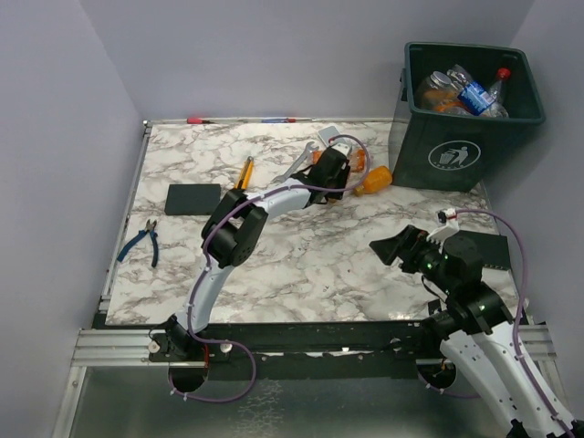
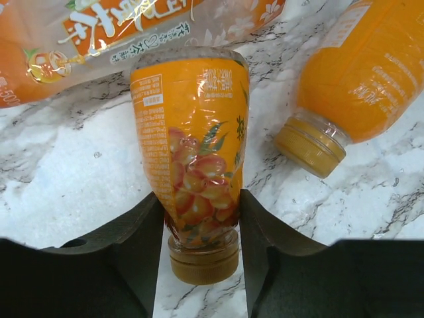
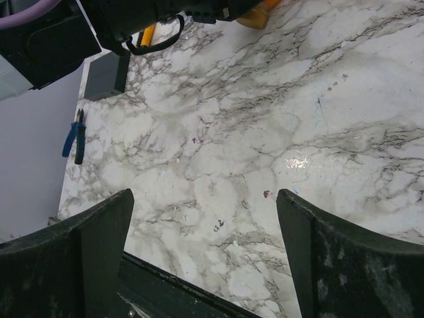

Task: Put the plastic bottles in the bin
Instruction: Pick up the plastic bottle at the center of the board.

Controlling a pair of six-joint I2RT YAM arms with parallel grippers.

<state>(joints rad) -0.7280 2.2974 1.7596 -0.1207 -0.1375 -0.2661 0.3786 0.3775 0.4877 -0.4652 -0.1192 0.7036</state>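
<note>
Gripped low by the left gripper (image 2: 201,202), black fingers pressed to either side of the taper just above the cap: orange bottle (image 2: 192,132), lying on the marble table (image 1: 301,265).

Seems clear at the neck, so probably empty and light. Thin-walled, likely to dent under a hard squeeze; glossy sleeve label probably slippery. Best held at the stiffer shoulder and neck, as now, though liable to slide out base-first along the taper. Base close against a wrapped bottle (image 2: 99,33), second orange bottle (image 2: 358,73) just beside. Bin (image 1: 461,155) nearby at the far right corner, several bottles (image 1: 461,91) inside. Right gripper (image 3: 205,205) spread wide, empty, above bare marble.
</note>
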